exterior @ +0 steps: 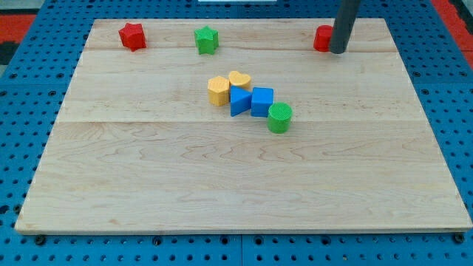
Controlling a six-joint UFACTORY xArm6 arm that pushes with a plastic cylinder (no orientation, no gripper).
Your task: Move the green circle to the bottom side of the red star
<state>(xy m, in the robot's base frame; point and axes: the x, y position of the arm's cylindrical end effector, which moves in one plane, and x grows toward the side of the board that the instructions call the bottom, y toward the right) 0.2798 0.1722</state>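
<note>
Our end effector, a bare rod holding nothing, sets my tip (338, 52) far right of the red star (132, 35), well apart from the green circle (279, 117).

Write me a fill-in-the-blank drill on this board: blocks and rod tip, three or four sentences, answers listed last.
1. The green circle touches the ___ cube.
2. My tip rests beside a ___ block at the view's top right.
3. The red star sits in the view's top ___ corner.
4. The green star lies to the view's ___ of the red star.

Answers: blue; red; left; right
</note>
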